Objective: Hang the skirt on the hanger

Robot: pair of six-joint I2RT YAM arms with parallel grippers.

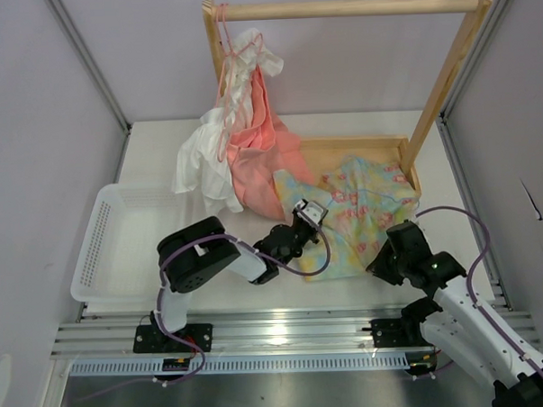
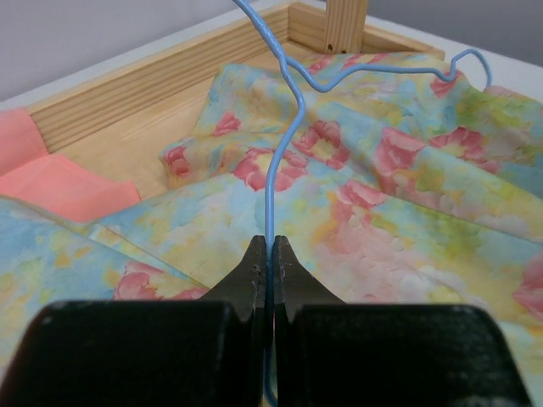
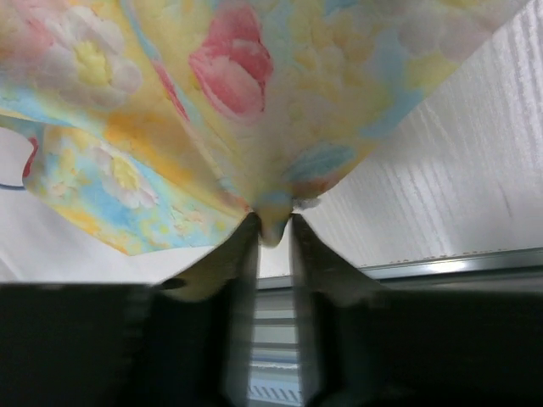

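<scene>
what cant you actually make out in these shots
Hanger full shape: left wrist view, cut by the top edge and the left tool; top view, too thin to trace.
Right tool tips: top view, hidden under its own wrist.
Skirt outline: right wrist view, cut by the top edge.

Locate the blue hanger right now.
In the left wrist view, the hanger sits mid-frame, pinched in the left gripper. Its wire runs up over the skirt toward the rack's wooden base.
</scene>
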